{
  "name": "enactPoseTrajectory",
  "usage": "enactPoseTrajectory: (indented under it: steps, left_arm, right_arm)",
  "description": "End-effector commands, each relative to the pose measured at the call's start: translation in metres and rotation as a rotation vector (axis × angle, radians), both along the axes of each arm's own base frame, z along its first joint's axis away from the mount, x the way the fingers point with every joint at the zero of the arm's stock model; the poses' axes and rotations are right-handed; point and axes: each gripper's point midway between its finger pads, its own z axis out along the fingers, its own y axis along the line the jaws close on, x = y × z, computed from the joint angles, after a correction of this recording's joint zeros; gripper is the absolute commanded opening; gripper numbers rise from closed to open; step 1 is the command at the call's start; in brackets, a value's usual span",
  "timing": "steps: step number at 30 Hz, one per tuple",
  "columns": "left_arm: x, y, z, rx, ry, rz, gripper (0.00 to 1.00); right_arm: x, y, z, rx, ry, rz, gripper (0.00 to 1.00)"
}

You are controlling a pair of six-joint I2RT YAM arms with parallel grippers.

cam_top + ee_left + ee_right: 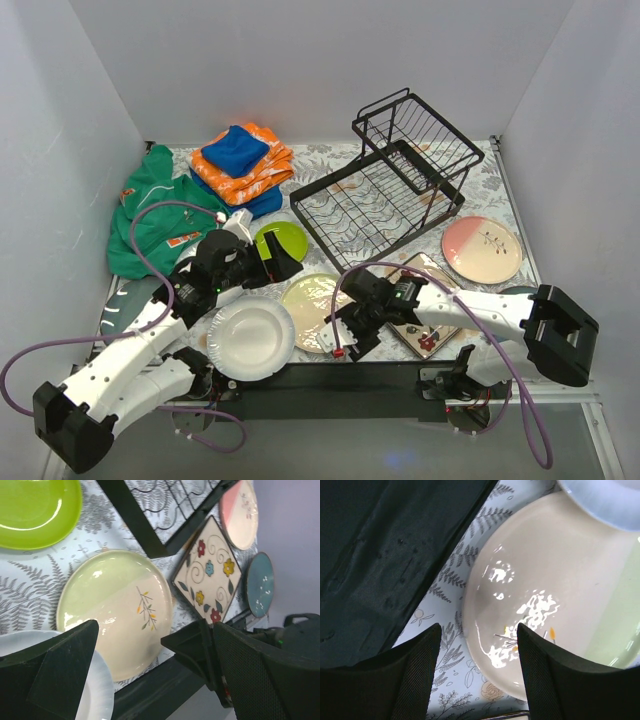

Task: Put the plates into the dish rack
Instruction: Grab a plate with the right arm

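Observation:
The cream-green floral plate (pixel 313 300) lies flat at the front centre. My right gripper (pixel 342 325) is open and low at its right edge; in the right wrist view the gripper (pixel 480 665) has one finger over the plate (pixel 555 590) and one over the tablecloth, straddling its rim. My left gripper (pixel 285 265) is open and empty, above the gap between the lime green plate (pixel 283 240) and the white plate (pixel 248 338). In the left wrist view the gripper (pixel 129 636) hovers over the floral plate (pixel 115 600). The black wire dish rack (pixel 400 180) stands at the back, with no plates in it.
The square flowered plate (pixel 428 322) lies under my right arm, the pink-and-cream plate (pixel 482 249) right of it. A dark teal plate (pixel 260 585) lies at the far right, another (pixel 125 300) at the left edge. Orange and blue cloths (pixel 240 160) and a green garment (pixel 160 215) lie back left.

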Motion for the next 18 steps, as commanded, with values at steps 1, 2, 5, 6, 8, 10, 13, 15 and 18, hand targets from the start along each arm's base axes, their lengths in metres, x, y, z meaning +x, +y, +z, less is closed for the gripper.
enactPoseTrajectory:
  steps: [1,2,5,6,8,10,13,15,18]
  left_arm:
    - [0.008,0.023,0.001,0.07,0.02,0.143,0.98]
    - [0.007,0.033,-0.008,0.119,0.058,0.188,0.98]
    - [0.009,0.053,-0.022,0.213,0.167,0.319,0.98]
    - [0.009,0.057,-0.029,0.245,0.211,0.352,0.98]
    - [0.006,0.068,-0.03,0.27,0.284,0.449,0.98]
    - [0.003,0.077,-0.033,0.292,0.338,0.526,0.98]
    - [0.005,0.088,-0.017,0.281,0.317,0.597,0.98]
    - [0.008,0.092,-0.004,0.257,0.282,0.629,0.98]
    - [0.009,0.102,0.012,0.228,0.214,0.659,0.98]
  right_arm:
    - [0.006,0.029,0.028,0.078,0.023,-0.047,0.67]
    - [0.008,0.031,0.03,0.078,0.024,-0.059,0.67]
    - [0.013,0.036,0.034,0.074,0.039,-0.115,0.67]
    - [0.018,0.037,0.036,0.072,0.032,-0.146,0.67]
    - [0.03,0.044,0.044,0.077,0.062,-0.24,0.67]
    - [0.043,0.046,0.049,0.081,0.131,-0.346,0.67]
    - [0.06,0.059,0.072,0.155,0.269,-0.437,0.68]
    - [0.062,0.068,0.086,0.18,0.416,-0.511,0.68]
    - [0.066,0.085,0.091,0.164,0.549,-0.618,0.68]
